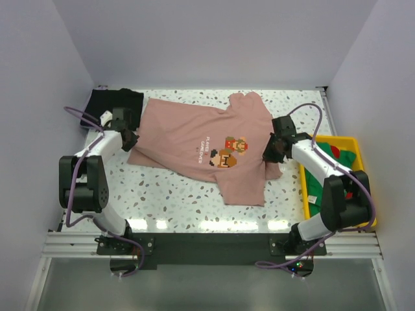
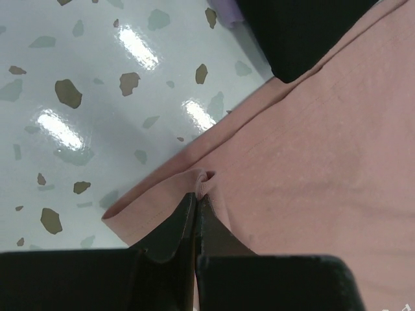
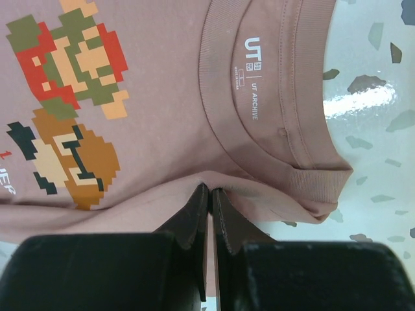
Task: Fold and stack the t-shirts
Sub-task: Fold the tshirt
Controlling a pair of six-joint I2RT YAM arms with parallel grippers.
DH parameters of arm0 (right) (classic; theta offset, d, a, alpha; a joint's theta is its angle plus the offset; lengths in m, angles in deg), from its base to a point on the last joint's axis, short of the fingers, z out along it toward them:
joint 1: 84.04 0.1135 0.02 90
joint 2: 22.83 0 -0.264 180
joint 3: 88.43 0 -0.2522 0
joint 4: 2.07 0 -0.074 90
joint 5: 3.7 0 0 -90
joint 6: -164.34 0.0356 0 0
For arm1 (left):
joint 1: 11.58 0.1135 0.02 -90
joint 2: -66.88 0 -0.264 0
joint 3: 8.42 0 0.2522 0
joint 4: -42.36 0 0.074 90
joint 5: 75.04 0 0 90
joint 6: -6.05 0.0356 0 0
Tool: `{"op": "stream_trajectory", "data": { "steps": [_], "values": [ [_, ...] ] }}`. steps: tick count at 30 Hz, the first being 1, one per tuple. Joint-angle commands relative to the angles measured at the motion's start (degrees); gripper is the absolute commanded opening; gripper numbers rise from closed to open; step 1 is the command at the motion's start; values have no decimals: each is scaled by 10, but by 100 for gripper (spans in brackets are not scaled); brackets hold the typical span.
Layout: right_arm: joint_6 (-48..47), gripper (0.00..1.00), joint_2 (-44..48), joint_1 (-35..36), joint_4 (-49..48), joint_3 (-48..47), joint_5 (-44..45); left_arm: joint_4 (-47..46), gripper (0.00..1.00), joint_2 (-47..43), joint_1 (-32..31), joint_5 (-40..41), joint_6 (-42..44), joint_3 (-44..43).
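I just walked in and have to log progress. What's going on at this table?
Two arms are handling the pink shirt, which lies spread out on the table, print up and not yet folded. The left gripper is shut on its hem edge. The right gripper is shut on the cloth just beside the collar. A black shirt lies in the far left corner. Green cloth sits in the yellow bin on the right.

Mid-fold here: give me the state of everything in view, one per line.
pink t-shirt: spread out, print up, unfolded.
black t-shirt: compact, at the far-left corner.
left claw: shut on pink t-shirt.
right claw: shut on pink t-shirt beside collar.
yellow bin: holds green and red cloth, unfolded.
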Motion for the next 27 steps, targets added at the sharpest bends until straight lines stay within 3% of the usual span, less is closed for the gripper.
{"op": "stream_trajectory", "data": {
  "steps": [1,27],
  "values": [
    [-16,0,-6,-12,-22,-28,-19,-12,0,6,13,1,15,-23],
    [-27,0,-39,-77,-31,-64,-63,-20,0,64,22,-38,27,-88]
  ]
}}
